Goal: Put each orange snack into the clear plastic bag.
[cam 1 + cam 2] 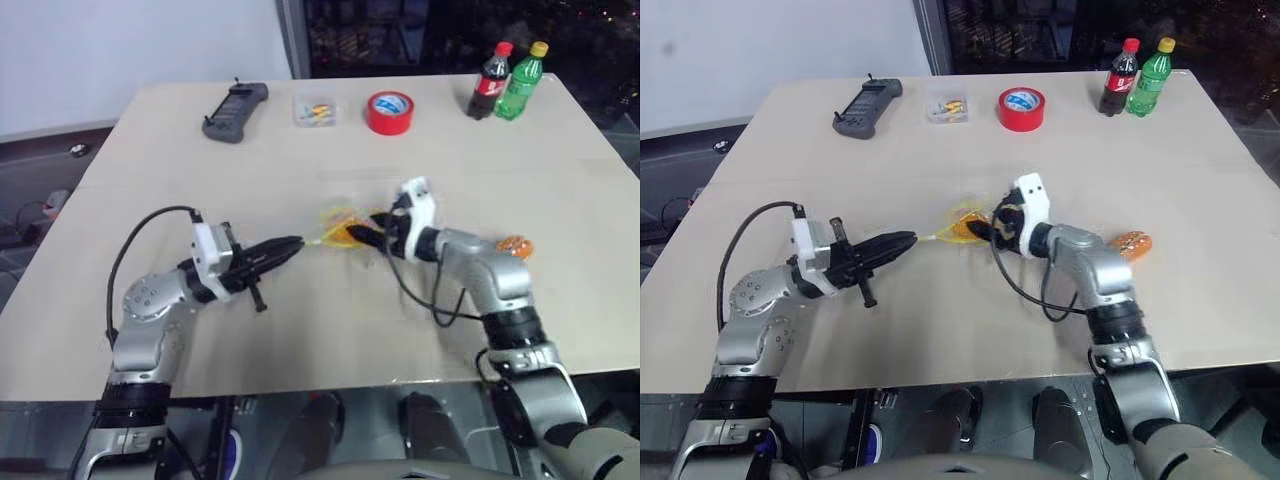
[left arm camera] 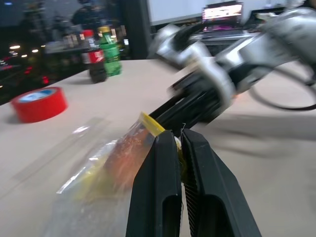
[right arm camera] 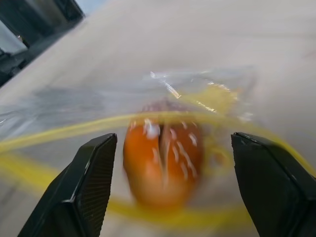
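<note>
The clear plastic bag [image 1: 338, 228] lies mid-table with its yellow seal strip raised. My left gripper [image 1: 296, 243] is shut on the strip's edge, as the left wrist view shows [image 2: 176, 136]. My right gripper [image 1: 372, 228] is at the bag's mouth from the other side. Its fingers [image 3: 94, 177] stand wide open. One orange snack [image 3: 163, 163] with pale stripes lies between them, touching neither, ringed by the yellow strip. A second orange snack [image 1: 513, 246] rests on the table beside my right forearm.
Along the table's far side stand a black controller [image 1: 235, 110], a small clear box [image 1: 315, 110], a red tape roll [image 1: 389, 112], a cola bottle [image 1: 490, 82] and a green bottle [image 1: 522, 80]. The table's front edge [image 1: 300, 392] runs below my arms.
</note>
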Action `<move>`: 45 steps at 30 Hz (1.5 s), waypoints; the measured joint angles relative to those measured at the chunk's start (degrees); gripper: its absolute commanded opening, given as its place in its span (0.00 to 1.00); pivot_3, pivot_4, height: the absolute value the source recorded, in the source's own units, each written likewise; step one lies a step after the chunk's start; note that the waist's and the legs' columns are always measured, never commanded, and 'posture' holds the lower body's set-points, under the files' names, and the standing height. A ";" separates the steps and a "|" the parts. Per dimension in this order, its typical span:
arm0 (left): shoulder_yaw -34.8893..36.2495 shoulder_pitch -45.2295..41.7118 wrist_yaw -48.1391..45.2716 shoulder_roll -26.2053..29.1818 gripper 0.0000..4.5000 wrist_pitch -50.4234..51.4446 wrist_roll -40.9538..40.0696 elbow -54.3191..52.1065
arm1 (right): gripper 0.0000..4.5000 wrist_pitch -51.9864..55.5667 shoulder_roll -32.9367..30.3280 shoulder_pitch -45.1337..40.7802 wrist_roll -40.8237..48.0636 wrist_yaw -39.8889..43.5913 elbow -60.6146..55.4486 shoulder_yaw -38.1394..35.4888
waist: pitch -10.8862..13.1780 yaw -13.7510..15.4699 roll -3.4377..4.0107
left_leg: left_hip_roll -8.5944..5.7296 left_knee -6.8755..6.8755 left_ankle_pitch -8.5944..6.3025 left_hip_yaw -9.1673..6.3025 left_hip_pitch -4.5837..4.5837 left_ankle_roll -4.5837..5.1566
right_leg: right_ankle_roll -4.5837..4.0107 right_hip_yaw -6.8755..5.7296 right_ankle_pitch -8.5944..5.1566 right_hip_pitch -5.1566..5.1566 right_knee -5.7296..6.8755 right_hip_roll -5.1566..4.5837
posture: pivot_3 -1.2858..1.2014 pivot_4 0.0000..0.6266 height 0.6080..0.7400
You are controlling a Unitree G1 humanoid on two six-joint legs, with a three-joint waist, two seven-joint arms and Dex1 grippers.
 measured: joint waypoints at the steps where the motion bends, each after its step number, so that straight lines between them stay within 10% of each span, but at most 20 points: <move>1: 0.11 -0.43 0.34 -0.33 0.00 -0.01 0.00 0.41 | 0.85 1.57 -0.85 1.58 1.17 -0.70 -3.38 -1.22 | 0.00 -0.05 0.01 | 0.00 0.00 0.00 0.01 0.00 0.00 | 0.00 0.01 0.00 0.01 0.00 0.00 | 0.52 0.24 1.00; 9: 0.24 -3.11 1.00 -1.60 0.00 -0.09 0.13 2.68 | 0.99 4.15 -5.93 10.46 3.65 -5.05 -19.87 -5.23 | 0.00 0.02 0.00 | 0.00 -0.04 0.00 0.04 -0.01 0.00 | 0.01 0.01 0.00 0.03 -0.04 -0.03 | 0.52 0.24 1.00; 15: 0.25 -4.44 0.99 -2.09 0.00 -0.07 0.12 3.19 | 0.99 3.12 -12.22 18.87 -10.42 -21.79 -25.35 -10.40 | -0.01 0.95 -0.01 | -0.01 -0.04 0.00 0.06 -0.01 0.00 | 0.01 0.01 0.00 0.04 -0.08 -0.02 | 0.52 0.24 1.00; 38: 0.35 -5.92 1.00 -3.63 0.00 2.22 -0.06 3.45 | 0.99 11.87 11.36 22.92 -13.94 -40.83 -34.34 -19.48 | -0.04 0.27 0.04 | 0.03 -0.06 0.01 0.04 0.05 0.00 | 0.02 0.02 0.01 0.13 -0.14 0.00 | 0.52 0.24 1.00; 45: 0.44 -5.92 1.00 -3.59 0.00 2.30 -0.05 3.45 | 0.99 11.64 9.43 22.81 -16.52 -41.98 -33.22 -16.18 | -0.04 0.10 0.05 | 0.02 -0.06 0.01 0.06 0.06 0.00 | 0.02 0.01 0.01 0.13 -0.14 0.01 | 0.52 0.24 1.00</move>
